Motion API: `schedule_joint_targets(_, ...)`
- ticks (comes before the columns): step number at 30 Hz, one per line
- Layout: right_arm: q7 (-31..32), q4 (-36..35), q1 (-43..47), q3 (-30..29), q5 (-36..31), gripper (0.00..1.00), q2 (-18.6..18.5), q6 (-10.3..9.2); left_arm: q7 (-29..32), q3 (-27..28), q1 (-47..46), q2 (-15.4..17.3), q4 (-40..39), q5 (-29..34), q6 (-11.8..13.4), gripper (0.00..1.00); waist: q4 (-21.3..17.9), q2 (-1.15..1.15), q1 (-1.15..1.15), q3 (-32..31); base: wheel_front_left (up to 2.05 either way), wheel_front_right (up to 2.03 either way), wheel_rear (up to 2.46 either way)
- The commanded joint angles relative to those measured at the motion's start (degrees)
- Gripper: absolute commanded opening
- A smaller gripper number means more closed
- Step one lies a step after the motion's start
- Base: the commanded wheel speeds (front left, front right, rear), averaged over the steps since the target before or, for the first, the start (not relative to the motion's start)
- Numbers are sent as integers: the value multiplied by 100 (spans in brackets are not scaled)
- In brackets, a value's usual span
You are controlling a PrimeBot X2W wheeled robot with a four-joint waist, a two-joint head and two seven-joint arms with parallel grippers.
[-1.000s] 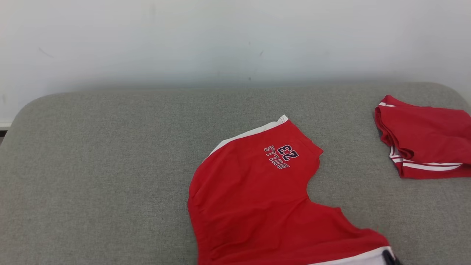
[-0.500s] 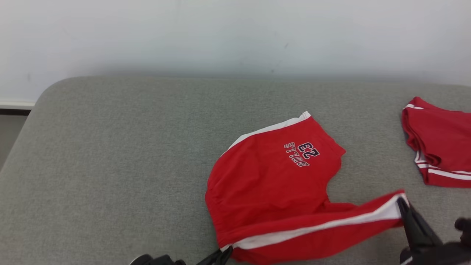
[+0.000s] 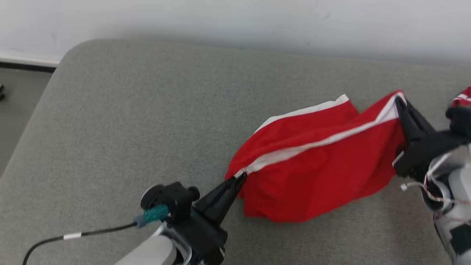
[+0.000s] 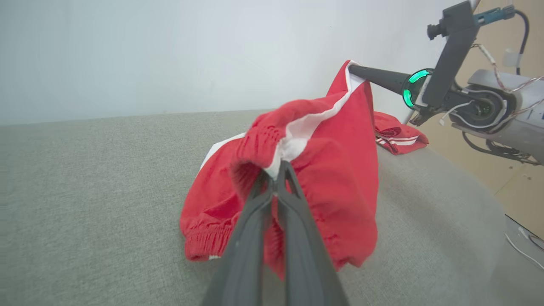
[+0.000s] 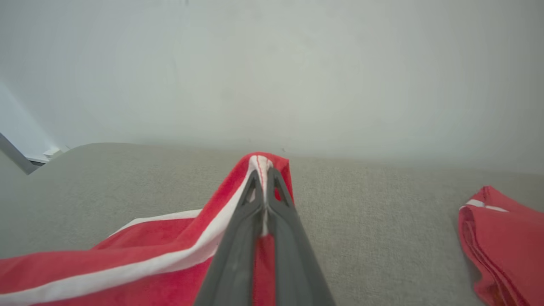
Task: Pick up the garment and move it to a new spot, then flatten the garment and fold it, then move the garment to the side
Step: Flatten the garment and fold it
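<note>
In the head view, the red garment (image 3: pixel 316 173) hangs stretched between the two claws at centre right. Its white stripe runs from lower left to upper right, and its lower folds seem to rest on the grey cushion (image 3: pixel 110 129). The left gripper (image 3: pixel 238 179) rises from the bottom centre and is pinched tight on the lower-left end of that stripe. The right gripper (image 3: pixel 398 100), near the right edge, is clamped on the upper-right corner. A folded red cloth (image 3: pixel 461 96) peeks in at the right edge behind that arm. A black cable (image 3: pixel 92 232) trails toward the lower left, and a white wall (image 3: pixel 220 18) fills the top.

In the left wrist view, the two dark fingers come up from the bottom centre and close on the elastic waistband in the middle of the frame, with cloth drooping on both sides. At upper right, the right gripper holds the far corner raised, and a green ring light (image 4: pixel 412 85) glows behind its fingers. The folded red cloth lies on the cushion just beyond.

In the right wrist view, the fingers meet on the white-striped edge at frame centre. The garment falls away to the lower left, and the folded red cloth sits apart at lower right.
</note>
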Motion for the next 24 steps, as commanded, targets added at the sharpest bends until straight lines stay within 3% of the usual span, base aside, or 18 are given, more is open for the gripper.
schedule_joint_targets(1,-40,271,-335,87,-64,0,-15,1,-16,-29,-217,-66,161,-69,9,0,281,-1,-1,371,0,0,0)
schedule_joint_targets(10,-210,2199,-1874,584,-356,0,205,1,-16,-148,-987,-432,1024,-405,8,0,477,-1,-1,862,0,0,0)
schedule_joint_targets(17,-567,3058,-2408,900,-320,0,357,1,-16,-194,-1219,-596,1322,-471,8,0,498,-1,-1,1017,0,0,0)
schedule_joint_targets(18,-604,3134,-2446,963,-292,5,372,1,-16,-174,-1229,-599,1355,-462,8,0,481,-1,-1,1021,0,0,0)
schedule_joint_targets(19,-644,3206,-2481,1021,-269,31,377,1,-16,-116,-1218,-605,1407,-452,9,0,467,-1,-1,1017,0,0,0)
schedule_joint_targets(20,-694,3265,-2516,1079,-256,100,379,1,-16,-87,-1207,-613,1435,-412,9,33,452,-1,-1,1005,0,0,0)
schedule_joint_targets(21,-750,3312,-2534,1141,-222,100,395,1,-16,-69,-1181,-623,1443,-353,8,99,435,-1,-1,979,0,0,0)
schedule_joint_targets(24,-884,3401,-2494,1333,-88,100,402,1,-16,193,-980,-604,1460,-188,9,100,390,-1,-1,862,0,0,0)
